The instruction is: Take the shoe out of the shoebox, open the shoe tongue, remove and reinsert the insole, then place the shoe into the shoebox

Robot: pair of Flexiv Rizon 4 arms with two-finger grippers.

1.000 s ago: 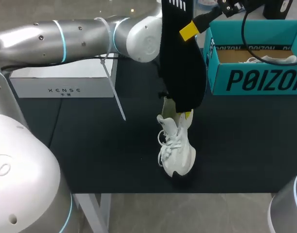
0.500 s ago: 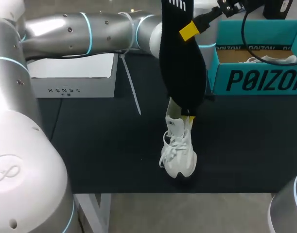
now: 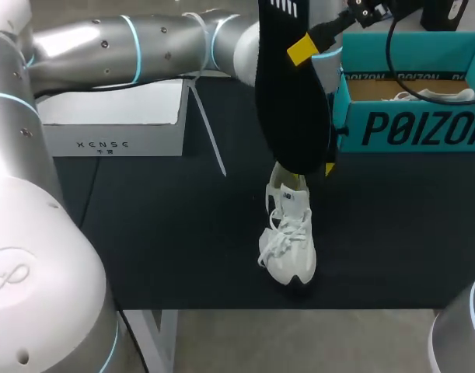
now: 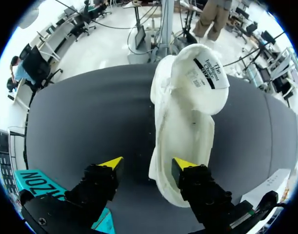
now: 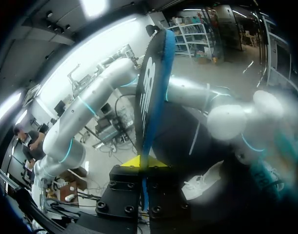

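Observation:
A white shoe point(image 3: 288, 233) stands on the black table point(image 3: 144, 233), toe toward the front edge. In the left wrist view the same shoe point(image 4: 188, 122) lies just ahead of my left gripper point(image 4: 147, 165), whose fingers stand open, one fingertip point(image 4: 184, 165) against the heel. From the head view that gripper is mostly hidden behind the insole; only one yellow fingertip point(image 3: 329, 168) shows. My right gripper point(image 3: 303, 48) is raised high and shut on the black insole point(image 3: 291, 101), which hangs over the shoe. The right wrist view shows the insole point(image 5: 151, 97) upright between that gripper's point(image 5: 145, 163) fingers.
A teal shoebox point(image 3: 408, 128) stands at the back right with another white shoe point(image 3: 435, 95) inside. A white box point(image 3: 113, 128) sits at the back left. My left arm point(image 3: 144, 47) stretches across the back of the table.
My left gripper has opened, let go of the shoe's collar and drawn back to the right. The shoe has shifted slightly right. The right gripper and insole have kept still.

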